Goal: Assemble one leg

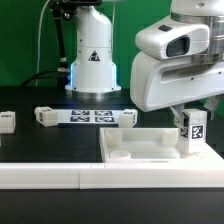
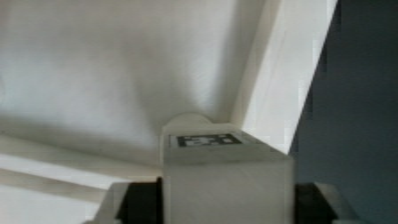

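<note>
My gripper is shut on the leg, a small white post with a black-and-white tag. It holds the leg upright over the near right corner of the large flat white piece, which has raised edges. In the wrist view the leg fills the space between the two dark fingers, its tag at the far end, pointing at an inner corner of the white piece. Whether the leg's end touches the piece I cannot tell.
The marker board, a long white bar with several tags, lies on the black table behind the white piece. A small white part lies at the exterior view's left edge. The robot's base stands at the back.
</note>
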